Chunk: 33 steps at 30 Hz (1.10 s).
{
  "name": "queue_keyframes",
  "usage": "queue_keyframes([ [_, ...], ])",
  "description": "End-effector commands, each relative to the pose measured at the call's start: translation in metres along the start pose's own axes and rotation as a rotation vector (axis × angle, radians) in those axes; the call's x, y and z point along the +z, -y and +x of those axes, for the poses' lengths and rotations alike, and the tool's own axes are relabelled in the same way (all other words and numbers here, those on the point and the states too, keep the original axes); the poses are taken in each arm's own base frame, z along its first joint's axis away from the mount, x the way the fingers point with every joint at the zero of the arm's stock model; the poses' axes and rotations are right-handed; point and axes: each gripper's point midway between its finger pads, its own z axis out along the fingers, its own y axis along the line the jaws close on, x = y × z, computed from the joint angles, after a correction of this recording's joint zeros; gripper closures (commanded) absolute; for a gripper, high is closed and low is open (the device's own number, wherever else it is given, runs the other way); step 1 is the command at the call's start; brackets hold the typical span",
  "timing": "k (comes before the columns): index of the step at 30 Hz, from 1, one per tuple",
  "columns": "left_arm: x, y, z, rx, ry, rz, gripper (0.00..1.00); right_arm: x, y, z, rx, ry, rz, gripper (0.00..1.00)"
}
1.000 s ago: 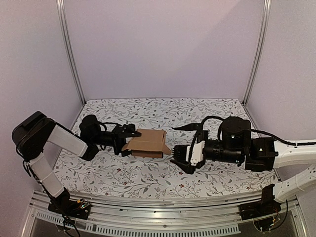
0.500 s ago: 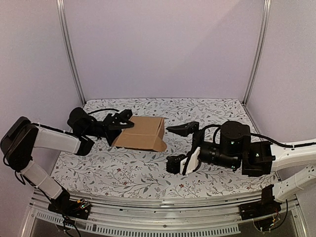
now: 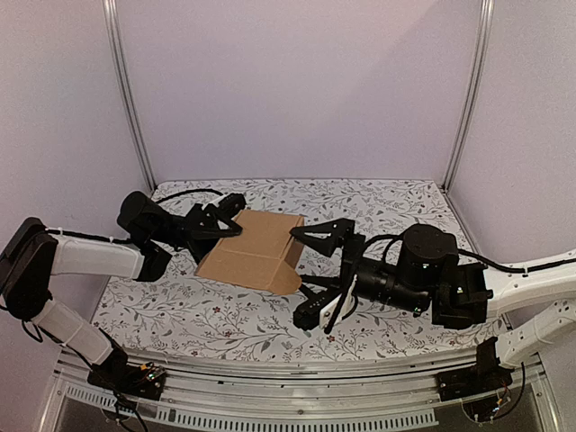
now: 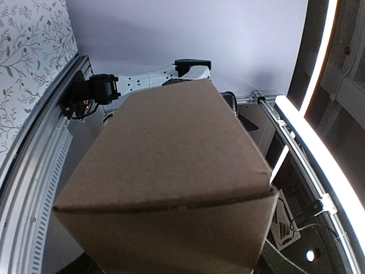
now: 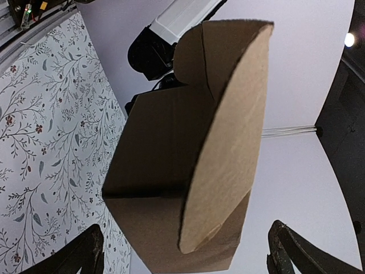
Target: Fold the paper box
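Brown cardboard between the left fingers (image 3: pixel 227 229): spread part-way and closed on the left end of the paper box (image 3: pixel 256 247), seemingly as a clamp against any push from the other side. Cannot tell the exact bite point from the left wrist view; cardboard filling most of the frame.

Held left of the middle of the floral desk (image 3: pixel 387 202), tilted, near edge high over the cloth. Turned with the unfinished right end toward the other arm, a rounded flap (image 5: pixel 222 142) standing out edge-on and not yet tucked in.

Opposite, right fingers (image 3: pixel 322 232) spread as wide as possible, holding nothing. Placed one above and one below that flap end, just beside the box and not touching it. Probably opened that far to straddle the flap and press it shut, or to take the full width of the box.

Judged as mid-task: body already formed into a box, last closure pending.

Further out, left arm (image 3: pixel 90 256) and right arm (image 3: pixel 531 279) stretched high and nearly level toward each other across the desk, likely to meet the box end-on rather than from above. Risk worth noting: twisting of the box in the left hold under a push on the flap.
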Motion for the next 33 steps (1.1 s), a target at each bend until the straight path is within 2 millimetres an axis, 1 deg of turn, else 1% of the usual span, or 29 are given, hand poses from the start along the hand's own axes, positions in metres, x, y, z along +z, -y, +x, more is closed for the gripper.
queue_keyframes([
  [1,0.005,0.035,0.026,0.113,-0.083,0.048,1.00,0.005,0.006,-0.004,-0.104,0.004,0.033,0.01],
  [7,0.007,0.032,0.034,0.100,-0.108,0.040,1.00,0.011,0.005,-0.009,-0.179,-0.001,0.030,0.02],
  [13,0.008,0.031,0.039,0.095,-0.129,0.035,1.00,0.013,0.011,-0.011,-0.195,-0.004,0.041,0.11],
  [17,0.010,0.027,0.042,0.088,-0.135,0.033,1.00,0.016,0.012,-0.012,-0.201,-0.009,0.041,0.16],
  [20,0.010,0.024,0.043,0.084,-0.136,0.031,1.00,0.017,0.010,-0.013,-0.208,-0.008,0.036,0.21],
  [21,0.010,0.023,0.042,0.084,-0.138,0.030,1.00,0.017,0.010,-0.012,-0.208,-0.009,0.035,0.25],
  [25,0.010,0.021,0.041,0.075,-0.133,0.030,1.00,0.017,0.008,-0.013,-0.211,-0.010,0.025,0.35],
  [27,0.010,0.020,0.040,0.073,-0.133,0.029,0.95,0.017,0.007,-0.011,-0.209,-0.020,0.022,0.41],
  [28,0.010,0.021,0.040,0.075,-0.133,0.030,0.83,0.017,0.007,-0.011,-0.207,-0.023,0.022,0.42],
  [29,0.010,0.023,0.041,0.084,-0.133,0.032,0.73,0.016,0.008,-0.010,-0.199,-0.027,0.024,0.43],
  [30,0.010,0.026,0.041,0.100,-0.135,0.035,0.68,0.015,0.009,-0.009,-0.193,-0.033,0.024,0.45],
  [32,0.010,0.033,0.043,0.128,-0.137,0.041,0.60,0.013,0.009,-0.005,-0.176,-0.052,0.023,0.47],
  [33,0.010,0.036,0.044,0.139,-0.138,0.044,0.54,0.011,0.009,-0.003,-0.159,-0.060,0.023,0.48],
])
